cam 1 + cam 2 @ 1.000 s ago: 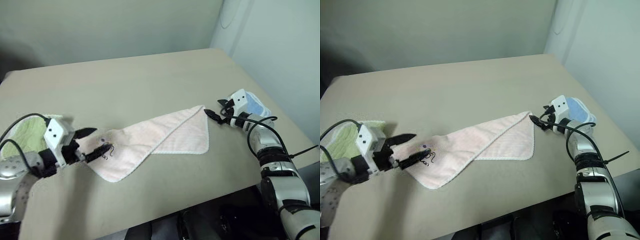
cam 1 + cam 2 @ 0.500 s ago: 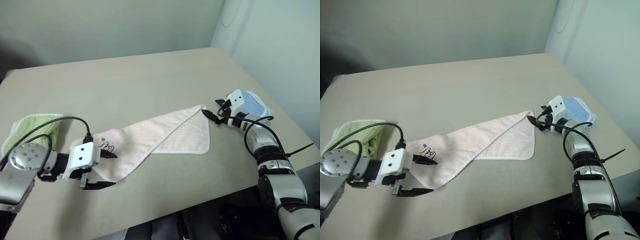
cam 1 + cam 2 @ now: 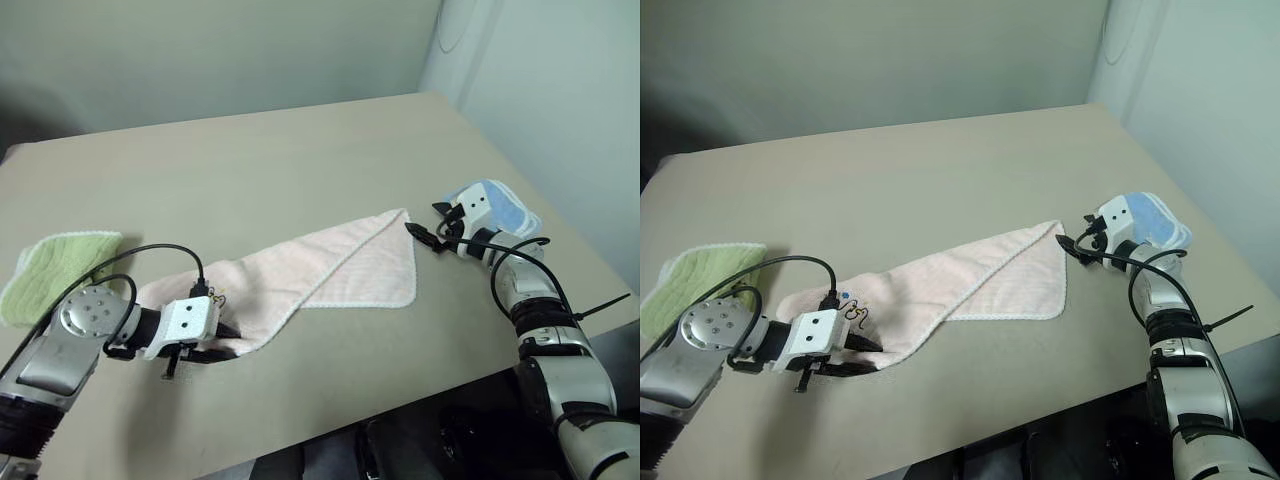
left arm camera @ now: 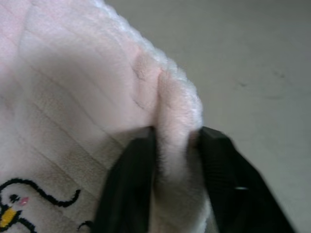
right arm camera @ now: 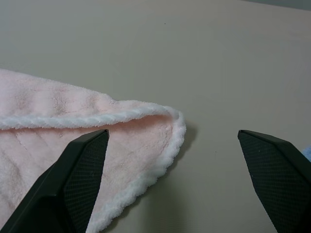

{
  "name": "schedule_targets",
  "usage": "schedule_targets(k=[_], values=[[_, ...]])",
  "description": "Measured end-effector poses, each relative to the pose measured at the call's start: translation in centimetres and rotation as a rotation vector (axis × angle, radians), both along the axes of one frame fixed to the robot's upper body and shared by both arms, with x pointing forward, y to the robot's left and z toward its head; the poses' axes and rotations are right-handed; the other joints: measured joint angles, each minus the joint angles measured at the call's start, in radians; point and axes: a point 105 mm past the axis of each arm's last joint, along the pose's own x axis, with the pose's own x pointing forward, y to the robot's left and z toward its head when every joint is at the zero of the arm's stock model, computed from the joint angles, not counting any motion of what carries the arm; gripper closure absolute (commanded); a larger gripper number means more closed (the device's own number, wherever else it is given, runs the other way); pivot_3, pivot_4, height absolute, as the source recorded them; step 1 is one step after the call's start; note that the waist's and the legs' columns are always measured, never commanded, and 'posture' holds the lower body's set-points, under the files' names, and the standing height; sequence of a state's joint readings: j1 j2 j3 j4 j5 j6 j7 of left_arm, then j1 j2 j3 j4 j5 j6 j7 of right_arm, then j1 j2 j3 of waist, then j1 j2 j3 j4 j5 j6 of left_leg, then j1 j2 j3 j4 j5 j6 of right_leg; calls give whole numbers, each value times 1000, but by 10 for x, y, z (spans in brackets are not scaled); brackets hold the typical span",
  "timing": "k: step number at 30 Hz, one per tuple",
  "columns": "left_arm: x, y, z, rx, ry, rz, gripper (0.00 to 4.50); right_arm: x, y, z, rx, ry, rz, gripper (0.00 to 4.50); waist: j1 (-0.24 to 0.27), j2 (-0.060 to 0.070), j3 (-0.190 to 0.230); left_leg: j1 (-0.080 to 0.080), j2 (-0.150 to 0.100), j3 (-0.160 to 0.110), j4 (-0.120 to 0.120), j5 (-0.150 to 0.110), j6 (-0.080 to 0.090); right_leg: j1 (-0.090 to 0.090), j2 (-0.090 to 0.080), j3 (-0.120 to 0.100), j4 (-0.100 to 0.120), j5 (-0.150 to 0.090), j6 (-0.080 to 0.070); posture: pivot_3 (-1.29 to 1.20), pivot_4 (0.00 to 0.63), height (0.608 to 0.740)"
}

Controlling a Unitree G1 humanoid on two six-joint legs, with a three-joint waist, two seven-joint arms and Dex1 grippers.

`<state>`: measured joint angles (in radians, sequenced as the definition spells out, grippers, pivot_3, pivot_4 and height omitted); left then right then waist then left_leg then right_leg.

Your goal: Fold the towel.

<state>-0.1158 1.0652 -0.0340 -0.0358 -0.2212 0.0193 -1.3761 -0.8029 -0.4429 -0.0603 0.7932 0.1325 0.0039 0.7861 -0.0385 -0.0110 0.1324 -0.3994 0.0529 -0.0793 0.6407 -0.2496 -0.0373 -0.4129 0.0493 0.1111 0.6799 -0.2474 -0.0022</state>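
My main worry is the left gripper point(image 4: 177, 179): its two black fingers pinch only a narrow ridge of the pink terry towel point(image 3: 330, 265) close to the white edging, so I judge a quick lift or a sideways tug could let the pile slip free. If I raise that end alone, the far corner may drag across the desk point(image 3: 260, 160) and skew the fold (the right side has no hold at all). The right gripper point(image 5: 172, 179) is spread wide, level with the towel's far corner point(image 5: 170, 121), which lies just ahead of it between the fingertips' line but untouched. The towel lies stretched across the near middle of the desk, its embroidered corner point(image 3: 852, 312) at the left gripper, the other end just beside the right one.
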Motion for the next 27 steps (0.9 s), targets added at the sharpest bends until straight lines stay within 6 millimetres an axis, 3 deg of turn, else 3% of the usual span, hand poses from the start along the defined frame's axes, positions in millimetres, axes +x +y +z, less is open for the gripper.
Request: schedule_targets(k=[1,2,10,16,22,27], values=[[-1,1,0,-13,9,12,4420,1,0,0,-1,4,-1,0,-1,0,0,0,0,0,0,0,0,0,0,0,0,0,0,0,150,740],[-2,2,0,-19,14,20,4467,3,1,1,-9,9,-3,0,-1,0,0,0,0,0,0,0,0,0,0,0,0,0,0,0,150,740],[2,-1,15,-144,27,121,4467,24,8,4,-132,42,-22,0,-5,0,0,-1,0,0,0,0,0,-1,0,0,0,0,0,0,150,740],[10,-1,29,-247,-5,212,4467,26,16,3,-231,59,26,0,-4,1,0,-1,0,0,0,0,0,-2,0,0,0,0,0,0,150,740],[11,-2,31,-256,-13,221,4467,25,28,-9,-277,101,52,0,-5,1,0,-1,0,0,0,0,0,-2,0,0,0,0,0,0,150,740],[12,1,35,-258,-31,231,4467,30,34,-6,-296,84,21,0,-5,1,0,-1,0,0,1,0,0,-2,0,0,1,0,0,0,150,740]])
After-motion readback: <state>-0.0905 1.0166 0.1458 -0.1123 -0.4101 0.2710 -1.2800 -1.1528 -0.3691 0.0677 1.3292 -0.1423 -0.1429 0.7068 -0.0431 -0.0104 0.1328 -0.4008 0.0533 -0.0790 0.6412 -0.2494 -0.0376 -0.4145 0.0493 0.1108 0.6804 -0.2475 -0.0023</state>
